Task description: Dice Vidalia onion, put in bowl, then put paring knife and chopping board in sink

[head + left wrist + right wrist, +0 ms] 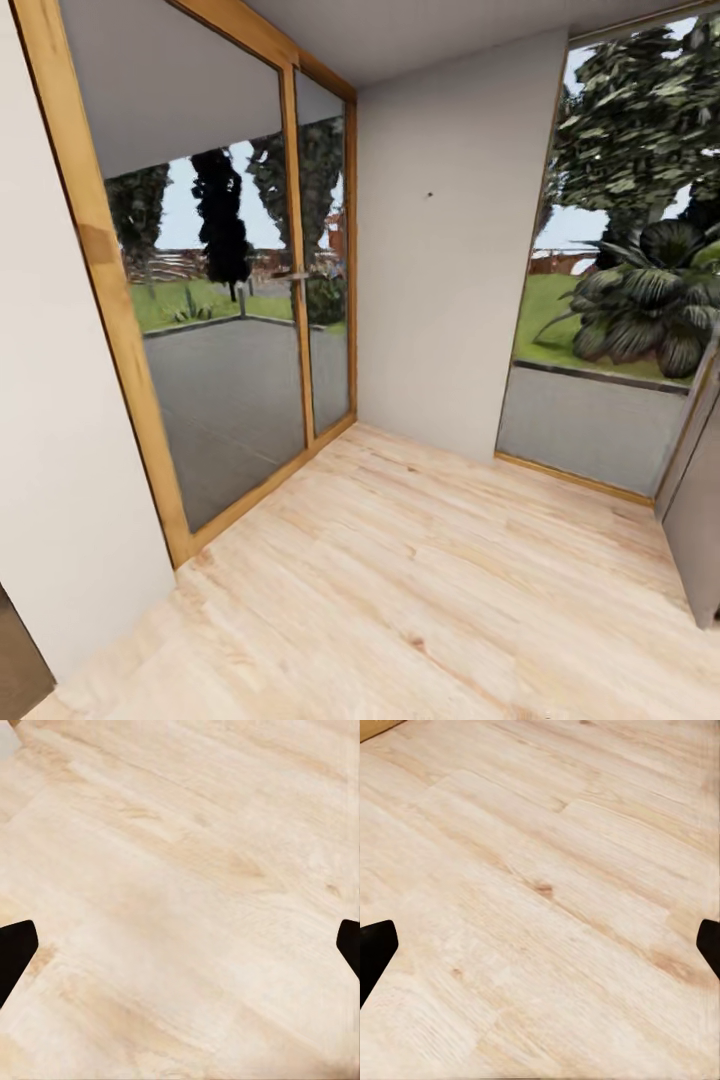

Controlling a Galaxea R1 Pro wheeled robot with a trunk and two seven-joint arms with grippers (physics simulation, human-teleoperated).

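Place: we face a room corner with a light wood floor (430,600), a white wall (450,250), a wood-framed glass door (230,330) on the left and a window (620,250) on the right looking onto garden plants.
Grey panel: a flat grey edge (700,500) stands at the far right; we cannot tell what it belongs to.
Left end effector (180,952): spread wide, 2 dark fingertips at opposite edges of the left wrist view, nothing between them, only floor beneath.
Right end effector (540,952): likewise spread and empty, hanging over bare floor.
Task's things: the onion, sink, board, knife and bowl are not in front of us; we judge they lie elsewhere, and the base must turn to find them.
Progress: by our reading, the task is at the approach stage, with no grasp yet made.
Risk 1: driving forward would meet the wall or glass, since the corner is near.
Risk 2: turning right could clip the grey panel, which sits close to the base's side.
Risk 3: arms hanging low may catch cabinet fronts on arrival unless raised first.
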